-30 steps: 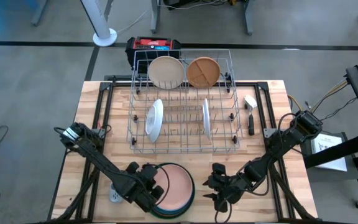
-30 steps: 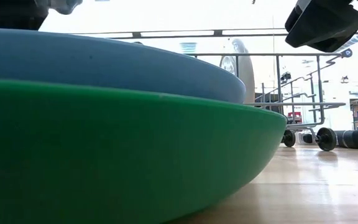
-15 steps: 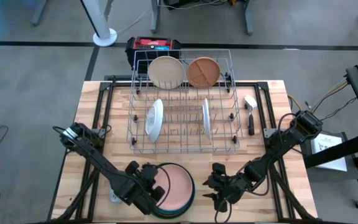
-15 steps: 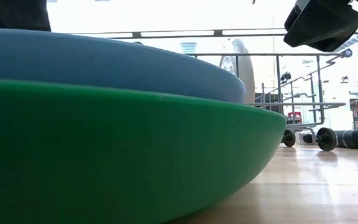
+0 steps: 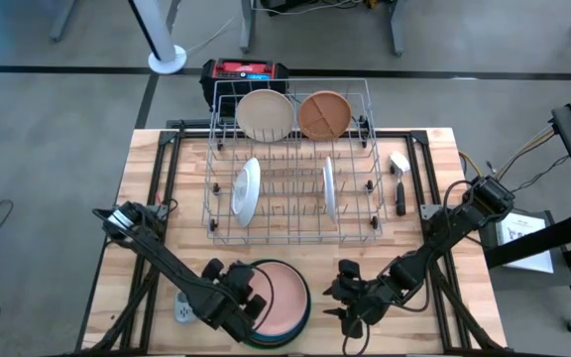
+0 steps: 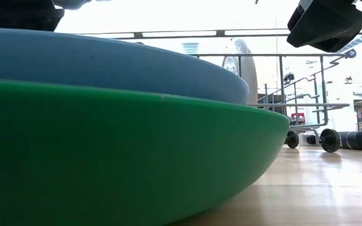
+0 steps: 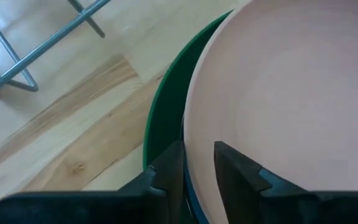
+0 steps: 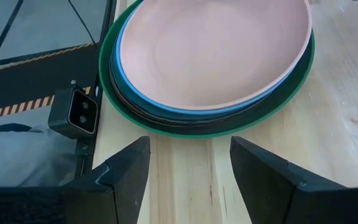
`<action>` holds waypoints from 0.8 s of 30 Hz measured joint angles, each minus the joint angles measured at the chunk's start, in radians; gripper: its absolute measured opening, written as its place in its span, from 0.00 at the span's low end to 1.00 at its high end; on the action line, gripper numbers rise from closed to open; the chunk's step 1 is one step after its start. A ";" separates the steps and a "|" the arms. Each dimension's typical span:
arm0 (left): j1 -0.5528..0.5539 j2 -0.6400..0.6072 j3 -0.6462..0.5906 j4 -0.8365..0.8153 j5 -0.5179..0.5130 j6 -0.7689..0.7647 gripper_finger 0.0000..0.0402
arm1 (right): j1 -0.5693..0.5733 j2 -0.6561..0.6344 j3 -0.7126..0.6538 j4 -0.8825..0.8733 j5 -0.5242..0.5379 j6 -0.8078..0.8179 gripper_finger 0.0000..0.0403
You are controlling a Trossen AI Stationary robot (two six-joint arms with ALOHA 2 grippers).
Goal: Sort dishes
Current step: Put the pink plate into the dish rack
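Your left gripper [image 5: 249,305] sits at the left rim of the stack of dishes at the near edge of the table [image 5: 147,198]. In its wrist view the two fingers [image 7: 169,171] straddle the edge of the pink plate [image 7: 291,106], one outside the rim and one on the plate's inner side, with only a narrow gap between them; you cannot tell whether they actually pinch the rim. The pink plate lies on top of the stack, over a blue plate [image 8: 124,79], a dark dish, and the large green plate [image 6: 137,157] at the bottom. Your right gripper [image 5: 350,300] waits just to the right of the stack, its fingers spread wide and holding nothing. Behind the stack stands the wire rack [image 5: 293,164]: a cream plate [image 5: 265,114] and a tan plate [image 5: 324,114] lean in its far row, and a white plate [image 5: 249,190] and another plate seen edge-on [image 5: 329,188] stand upright in the middle row.
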 joint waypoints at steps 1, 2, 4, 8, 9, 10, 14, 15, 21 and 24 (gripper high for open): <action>0.000 0.001 0.001 0.001 0.000 0.000 0.21 | 0.000 0.000 0.000 0.000 0.000 0.001 0.54; 0.000 0.003 0.001 0.001 0.000 0.000 0.22 | 0.000 0.000 0.000 0.000 0.000 0.002 0.54; 0.000 0.008 0.001 0.001 0.000 -0.001 0.22 | 0.000 0.000 0.000 0.000 0.000 0.002 0.55; 0.002 0.022 0.001 0.002 0.000 -0.009 0.23 | 0.000 0.000 0.000 0.000 0.000 0.002 0.55; 0.002 0.025 0.001 0.002 0.000 -0.010 0.23 | 0.000 0.000 0.000 0.000 0.000 0.002 0.55; 0.002 0.028 0.001 0.002 0.000 -0.010 0.23 | 0.000 0.000 0.000 0.000 0.000 0.002 0.54; 0.002 0.034 0.001 0.003 0.001 -0.003 0.19 | 0.000 0.000 0.000 0.001 0.000 0.003 0.54; 0.002 0.034 0.001 0.003 0.000 0.001 0.16 | 0.000 0.000 0.000 0.000 0.000 0.003 0.54; 0.002 0.033 0.002 0.007 -0.002 0.002 0.03 | 0.000 0.000 0.000 0.000 0.007 0.003 0.55; 0.002 0.033 0.002 0.006 -0.002 -0.005 0.01 | 0.000 0.000 0.000 0.000 0.008 0.003 0.54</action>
